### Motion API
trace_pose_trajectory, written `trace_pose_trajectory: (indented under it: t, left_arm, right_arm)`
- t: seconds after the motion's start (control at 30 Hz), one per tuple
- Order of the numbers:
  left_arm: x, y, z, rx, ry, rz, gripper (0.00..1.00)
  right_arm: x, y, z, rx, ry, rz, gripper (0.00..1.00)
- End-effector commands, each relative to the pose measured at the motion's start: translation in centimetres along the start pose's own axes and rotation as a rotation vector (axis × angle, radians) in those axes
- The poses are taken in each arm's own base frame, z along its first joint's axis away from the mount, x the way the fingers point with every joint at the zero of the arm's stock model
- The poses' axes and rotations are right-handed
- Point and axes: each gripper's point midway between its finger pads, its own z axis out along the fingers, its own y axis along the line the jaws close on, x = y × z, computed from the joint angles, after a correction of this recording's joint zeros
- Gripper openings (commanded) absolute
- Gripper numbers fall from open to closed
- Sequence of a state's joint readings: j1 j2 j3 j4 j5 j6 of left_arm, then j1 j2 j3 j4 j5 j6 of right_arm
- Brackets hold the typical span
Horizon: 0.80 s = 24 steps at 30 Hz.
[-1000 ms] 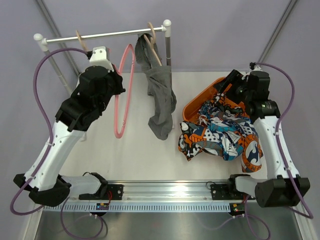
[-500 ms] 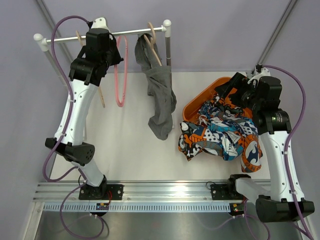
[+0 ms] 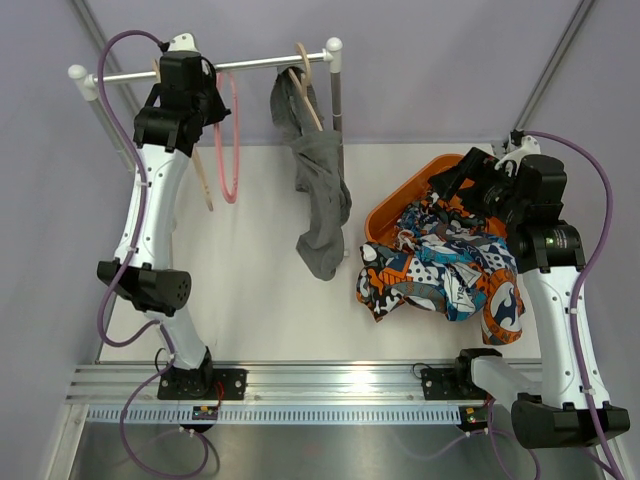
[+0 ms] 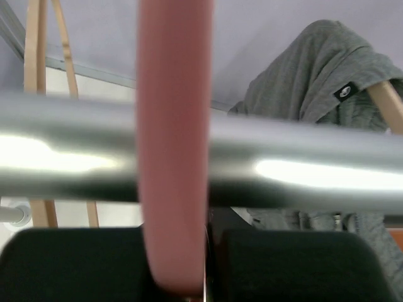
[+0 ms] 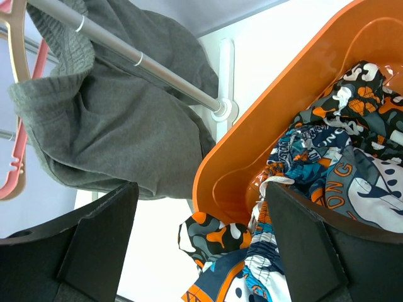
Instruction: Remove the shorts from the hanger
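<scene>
The dark grey shorts (image 3: 320, 190) hang from a wooden hanger (image 3: 303, 92) on the rail (image 3: 260, 66); they also show in the left wrist view (image 4: 315, 69) and the right wrist view (image 5: 126, 126). The camouflage shorts (image 3: 375, 280) and the blue-orange-white shorts (image 3: 450, 265) lie in a heap in and over the orange bin (image 3: 395, 205). My left gripper (image 3: 205, 85) is up at the rail, shut on a bare pink hanger (image 3: 228, 140), whose rod (image 4: 173, 157) crosses the rail (image 4: 302, 170). My right gripper (image 3: 462, 180) is open and empty above the bin.
A second bare wooden hanger (image 3: 203, 180) hangs left of the pink one. The rail's white posts (image 3: 334, 60) stand at the back. In the right wrist view the bin (image 5: 277, 126) and camouflage shorts (image 5: 214, 236) lie between my fingers (image 5: 94, 245).
My left arm has lowered slightly and carried the pink hanger back to the rail. My right arm lifted slightly and stays over the bin.
</scene>
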State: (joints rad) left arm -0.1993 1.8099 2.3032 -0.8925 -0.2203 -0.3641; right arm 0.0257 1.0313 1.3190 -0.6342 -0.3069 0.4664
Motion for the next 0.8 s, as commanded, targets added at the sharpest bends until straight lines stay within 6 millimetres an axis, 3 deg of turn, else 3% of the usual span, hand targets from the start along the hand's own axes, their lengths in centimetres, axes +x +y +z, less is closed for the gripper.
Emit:
trace_pose_trajectory:
  t: [0.0, 0.13, 0.27, 0.33, 0.43, 0.53, 0.63, 0.77]
  left_arm:
    - [-0.3, -0.2, 1.2, 0.028, -0.015, -0.004, 0.00]
    - [2.5, 0.9, 2.2, 0.000, 0.039, 0.010, 0.00]
    - [3.6, 1.4, 2.1, -0.005, 0.057, 0.015, 0.02]
    - [3.3, 1.9, 1.6, -0.020, 0.041, 0.012, 0.10]
    - [3.0, 2.2, 0.9, -0.027, 0.024, 0.014, 0.13]
    - [2.0, 2.4, -0.7, -0.025, -0.009, 0.012, 0.25]
    - [1.0, 2.4, -2.7, -0.007, -0.049, 0.014, 0.39]
    - [-0.7, 2.0, -6.2, 0.037, -0.113, 0.016, 0.47]
  right_arm:
    - [-0.1, 0.7, -0.3, -0.038, -0.005, -0.023, 0.90]
    - [0.5, 0.5, -0.1, -0.043, 0.006, -0.016, 0.90]
    - [0.6, 0.4, -0.2, -0.042, 0.005, -0.017, 0.89]
    - [0.8, 0.4, -0.3, -0.043, 0.009, -0.018, 0.89]
    - [0.9, 0.3, -0.3, -0.040, 0.011, -0.020, 0.89]
    - [1.0, 0.3, -0.5, -0.041, 0.010, -0.025, 0.89]
    - [0.9, 0.4, -0.7, -0.044, 0.005, -0.027, 0.89]
    - [0.8, 0.5, -1.0, -0.042, 0.002, -0.032, 0.89]
